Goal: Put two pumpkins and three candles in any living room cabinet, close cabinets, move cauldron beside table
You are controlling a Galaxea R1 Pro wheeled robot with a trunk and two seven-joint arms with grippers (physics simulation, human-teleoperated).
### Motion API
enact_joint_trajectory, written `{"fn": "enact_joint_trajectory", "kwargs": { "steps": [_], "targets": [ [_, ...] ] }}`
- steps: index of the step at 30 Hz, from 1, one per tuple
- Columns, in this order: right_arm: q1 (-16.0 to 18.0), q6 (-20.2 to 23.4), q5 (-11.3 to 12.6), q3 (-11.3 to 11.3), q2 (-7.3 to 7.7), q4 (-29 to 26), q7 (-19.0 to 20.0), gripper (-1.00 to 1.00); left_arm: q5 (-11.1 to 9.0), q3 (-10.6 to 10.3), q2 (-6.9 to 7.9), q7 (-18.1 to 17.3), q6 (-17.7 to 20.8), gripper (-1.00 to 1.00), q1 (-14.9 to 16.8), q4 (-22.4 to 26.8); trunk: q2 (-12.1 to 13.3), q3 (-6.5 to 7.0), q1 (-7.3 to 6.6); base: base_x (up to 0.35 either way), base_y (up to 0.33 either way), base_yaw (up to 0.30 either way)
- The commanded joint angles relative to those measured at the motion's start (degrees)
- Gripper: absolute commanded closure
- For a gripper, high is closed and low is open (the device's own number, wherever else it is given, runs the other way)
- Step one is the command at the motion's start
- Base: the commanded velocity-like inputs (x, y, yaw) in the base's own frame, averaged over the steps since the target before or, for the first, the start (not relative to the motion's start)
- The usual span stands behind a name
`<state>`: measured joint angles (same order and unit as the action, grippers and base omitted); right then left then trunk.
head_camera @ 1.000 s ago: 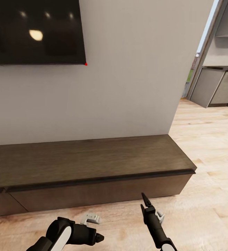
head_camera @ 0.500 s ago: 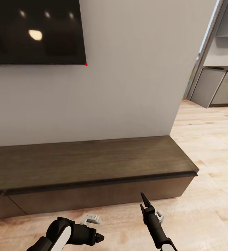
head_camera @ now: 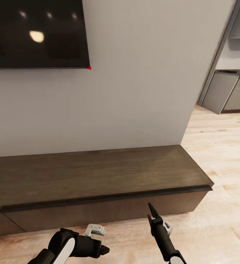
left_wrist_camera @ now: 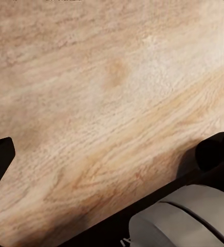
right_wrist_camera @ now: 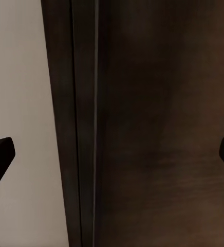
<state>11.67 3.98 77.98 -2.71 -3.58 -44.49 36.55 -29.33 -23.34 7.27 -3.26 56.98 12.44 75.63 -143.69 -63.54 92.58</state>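
The long, low dark-brown cabinet (head_camera: 98,172) runs along the wall right in front of me, and the drawer fronts I can see are shut. My right gripper (head_camera: 152,212) stands open, pointing at the cabinet's front just below the top edge; the right wrist view shows that dark front (right_wrist_camera: 158,128) close up between the spread fingertips. Lower down, my left gripper (head_camera: 103,250) is held open over the plank floor (left_wrist_camera: 107,103), short of the cabinet. Neither gripper holds anything. The pumpkins, candles, cauldron and table are out of view.
A black wall-mounted TV (head_camera: 35,33) hangs above the cabinet on a plain pale wall. The cabinet's right end (head_camera: 207,185) meets light wood floor (head_camera: 222,154) that leads to grey kitchen units (head_camera: 231,91) at the far right.
The whole view has shifted a little: the cabinet now sits slightly lower and reaches further right, so the camera moved. Both arms keep the same pose.
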Motion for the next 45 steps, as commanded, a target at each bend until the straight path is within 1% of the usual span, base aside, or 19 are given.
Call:
{"fn": "enact_joint_trajectory", "kwargs": {
  "steps": [1,24,45],
  "targets": [
    [0.0,0.4,0.6,0.0,-0.01,0.0,0.2,-1.00,0.4,0.0,0.03,-0.3,0.1,-1.00,0.0,0.0,0.0,-0.05,-0.01,0.016,0.000,0.000],
    [0.0,0.3,0.5,0.0,-0.02,0.0,0.2,-1.00,0.2,-0.1,0.02,-0.3,0.1,-1.00,0.0,0.0,0.0,-0.05,-0.01,0.066,0.005,0.000],
    [0.0,0.3,0.5,0.0,-0.02,0.0,0.1,-1.00,0.3,-0.2,-0.06,-0.3,0.1,-1.00,0.0,0.0,0.0,-0.05,-0.01,0.029,0.000,0.000]
  ]
}}
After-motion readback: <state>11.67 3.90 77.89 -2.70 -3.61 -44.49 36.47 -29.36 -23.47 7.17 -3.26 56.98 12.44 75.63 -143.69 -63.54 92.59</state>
